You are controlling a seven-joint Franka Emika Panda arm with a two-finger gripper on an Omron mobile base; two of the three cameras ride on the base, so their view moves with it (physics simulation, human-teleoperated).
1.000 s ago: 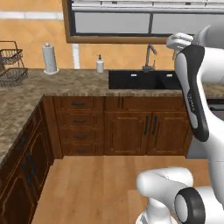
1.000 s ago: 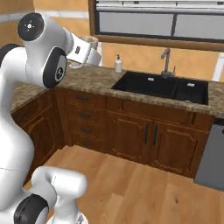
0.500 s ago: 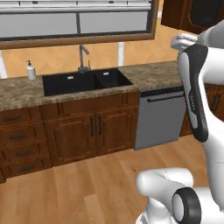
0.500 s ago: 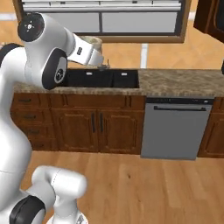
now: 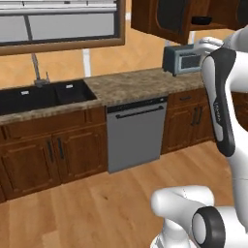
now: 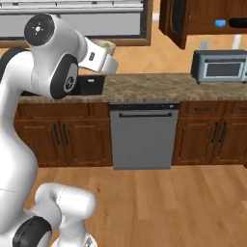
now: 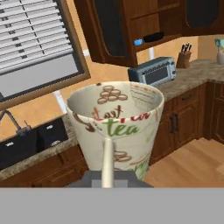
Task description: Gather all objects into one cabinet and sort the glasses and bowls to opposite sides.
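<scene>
A cream cup [image 7: 114, 127] is sitting upright in the foreground, its open mouth facing the camera and printed lettering and brown bean shapes showing on its inner wall. The cup's pale handle is sticking out from the outside of the near wall, and the gripper is clamping the handle.

Behind the cup, a dark brown wall cabinet [image 7: 131, 26] is hanging with its glass-panelled door [image 7: 109, 28] standing open. On its shelf, a small blue bowl [image 7: 138, 42] is sitting just beside a shallow black bowl [image 7: 153, 37]. Below the cabinet, a grey toaster oven [image 7: 152, 71] is resting on the granite counter [image 7: 192, 73]. A knife block [image 7: 184, 57] is standing further right. A black sink [image 7: 30, 146] is showing at the left, under a window with blinds [image 7: 33, 43].
</scene>
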